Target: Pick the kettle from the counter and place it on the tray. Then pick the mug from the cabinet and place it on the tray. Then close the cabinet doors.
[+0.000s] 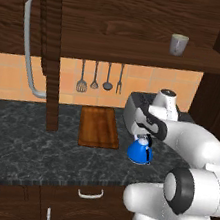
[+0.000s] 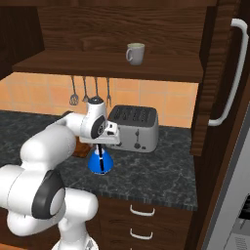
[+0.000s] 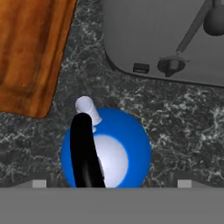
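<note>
kettle [image 3: 127, 148] glossy blue cone w/ black arched handle, marbled counter [image 3: 183, 127], tool [image 1: 143, 136] spread above it

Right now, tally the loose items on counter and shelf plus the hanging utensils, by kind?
Kettle: 1
Toaster: 1
Tray: 1
Mug: 1
Hanging utensils: 4
Total: 8
</note>
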Motion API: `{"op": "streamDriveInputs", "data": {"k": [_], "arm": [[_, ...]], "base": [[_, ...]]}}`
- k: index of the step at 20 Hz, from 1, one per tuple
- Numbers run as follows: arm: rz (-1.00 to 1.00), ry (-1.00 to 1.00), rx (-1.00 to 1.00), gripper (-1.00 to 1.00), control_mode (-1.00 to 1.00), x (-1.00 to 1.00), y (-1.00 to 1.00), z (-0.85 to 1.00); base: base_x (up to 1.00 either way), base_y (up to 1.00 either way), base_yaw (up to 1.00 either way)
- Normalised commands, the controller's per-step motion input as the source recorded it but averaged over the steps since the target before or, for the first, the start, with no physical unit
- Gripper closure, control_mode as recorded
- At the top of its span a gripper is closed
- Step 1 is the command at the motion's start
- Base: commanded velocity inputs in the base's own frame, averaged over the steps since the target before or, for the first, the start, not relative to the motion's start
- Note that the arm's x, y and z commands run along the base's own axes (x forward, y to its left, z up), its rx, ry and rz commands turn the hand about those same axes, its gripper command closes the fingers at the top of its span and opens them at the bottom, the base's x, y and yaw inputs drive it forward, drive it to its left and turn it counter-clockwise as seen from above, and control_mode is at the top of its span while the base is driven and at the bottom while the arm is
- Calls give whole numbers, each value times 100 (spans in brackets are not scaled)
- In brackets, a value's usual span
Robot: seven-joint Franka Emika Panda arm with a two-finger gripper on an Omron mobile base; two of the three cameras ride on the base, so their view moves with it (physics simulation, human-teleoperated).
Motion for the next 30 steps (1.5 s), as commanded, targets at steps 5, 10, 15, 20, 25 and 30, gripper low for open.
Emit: {"op": "streamDriveInputs", "data": {"k": [5,10,15,20,25,30], "arm": [[0,0,0,100,-100,-7,0,-8],[0,0,0,100,-100,-33,0,-18],[0,0,1,100,-100,-13,0,-8],[15,-3,3,100,-100,-8,2,20],[16,-3,7,100,-100,-29,18,39],[2,-5,0,100,-100,-39,23,41]], "base": [[0,0,0],[0,0,0],[0,0,0],[0,0,0],[0,0,0],[0,0,0]]}}
